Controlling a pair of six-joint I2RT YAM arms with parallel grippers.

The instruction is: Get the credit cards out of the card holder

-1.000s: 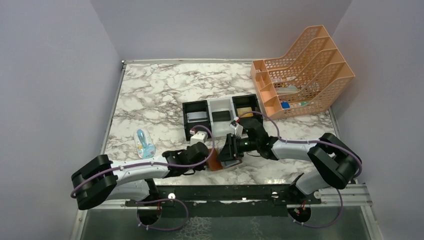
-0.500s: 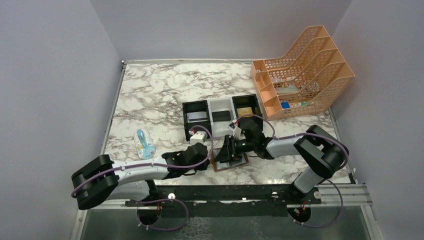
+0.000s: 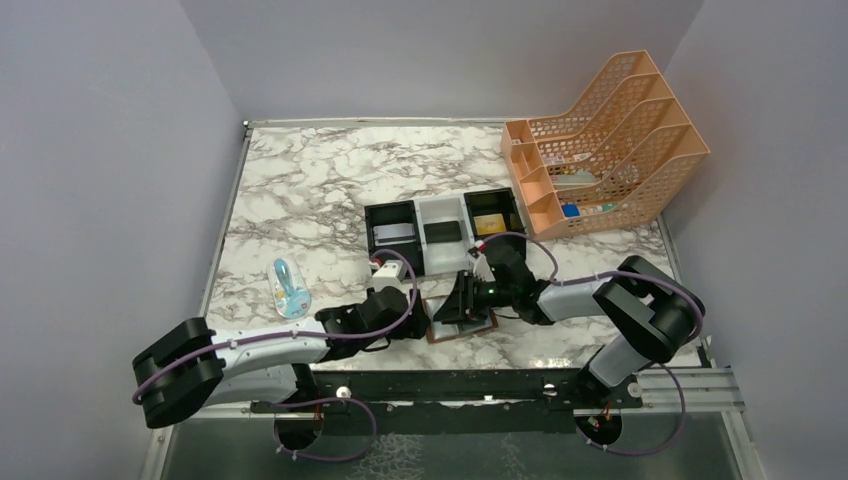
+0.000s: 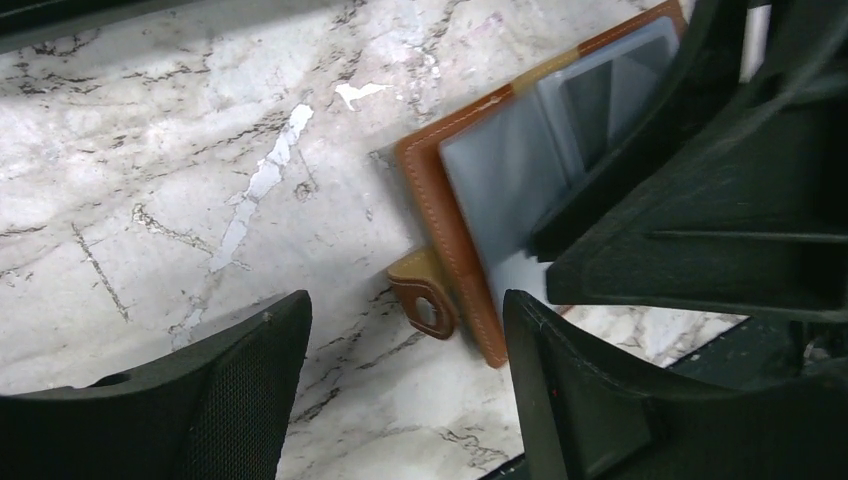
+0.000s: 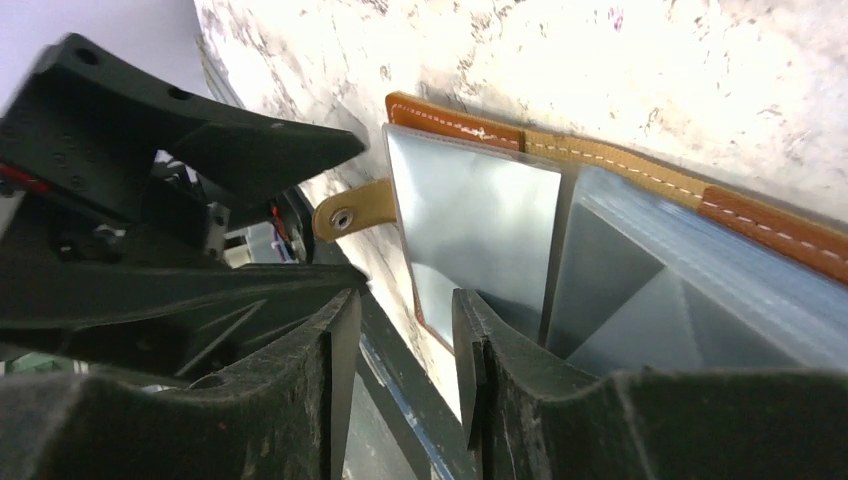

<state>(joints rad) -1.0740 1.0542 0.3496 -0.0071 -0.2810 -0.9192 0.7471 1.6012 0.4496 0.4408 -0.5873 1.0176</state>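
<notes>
We can read no text, brand, number or sign on the wallet [image 4: 447, 250], tray [image 3: 441, 204] or file rack [image 3: 610, 130].

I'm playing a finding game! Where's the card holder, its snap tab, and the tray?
card holder [image 4: 500, 190], left wrist view, on its pale inner pocket.
snap tab [image 4: 425, 300], left wrist view, on the brown tab's middle.
three-compartment tray [image 3: 440, 210], top view, on the white middle compartment.

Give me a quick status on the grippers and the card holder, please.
Holder lies open, flat. Left gripper open beside it. Right gripper part open over it. Nothing in the way.
</notes>
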